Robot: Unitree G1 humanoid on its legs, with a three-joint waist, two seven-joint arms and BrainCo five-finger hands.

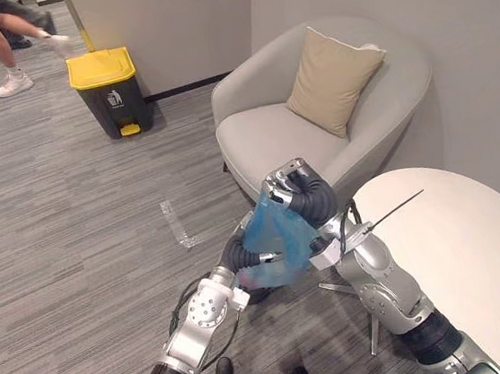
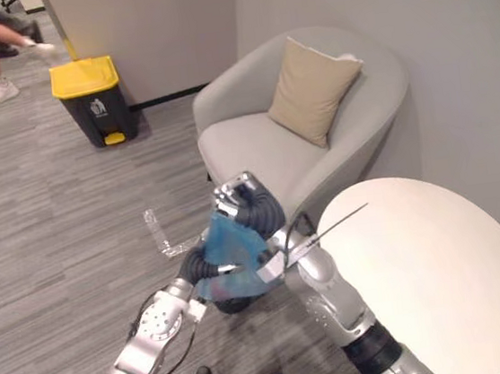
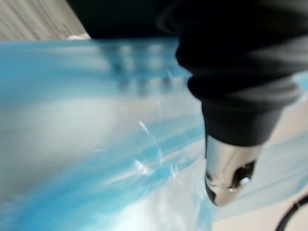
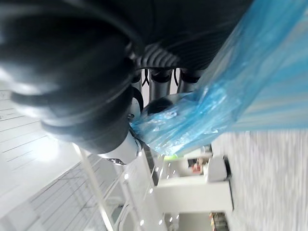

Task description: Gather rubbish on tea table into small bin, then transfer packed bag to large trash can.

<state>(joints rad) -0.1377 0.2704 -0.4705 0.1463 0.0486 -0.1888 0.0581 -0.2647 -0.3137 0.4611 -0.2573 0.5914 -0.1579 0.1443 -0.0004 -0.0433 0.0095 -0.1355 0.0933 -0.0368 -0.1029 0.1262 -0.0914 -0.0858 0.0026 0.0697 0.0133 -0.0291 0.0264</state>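
Closest in, the white round tabletop (image 1: 475,261) looks bare, so I'd guess the gathering part is done; just beside its edge both arms meet at the blue bag (image 1: 278,238), which hangs above the floor; the right robot hand (image 1: 293,186) is up top with its fingers curled round the bunched neck of the bag; the left robot hand (image 1: 251,257) sits against the lower part, and I honestly can't tell if it's gripping or just steadying. Further back is the grey armchair (image 1: 271,135) with a tan cushion (image 1: 332,78); well beyond that is the large trash can (image 1: 111,90) with its yellow lid shut, and a person (image 1: 3,43) walking near it.

Worries: thin film slipping out of that pinch on the long carry; the bag snagging the armchair; the closed lid blocking the drop; the person crossing the path.
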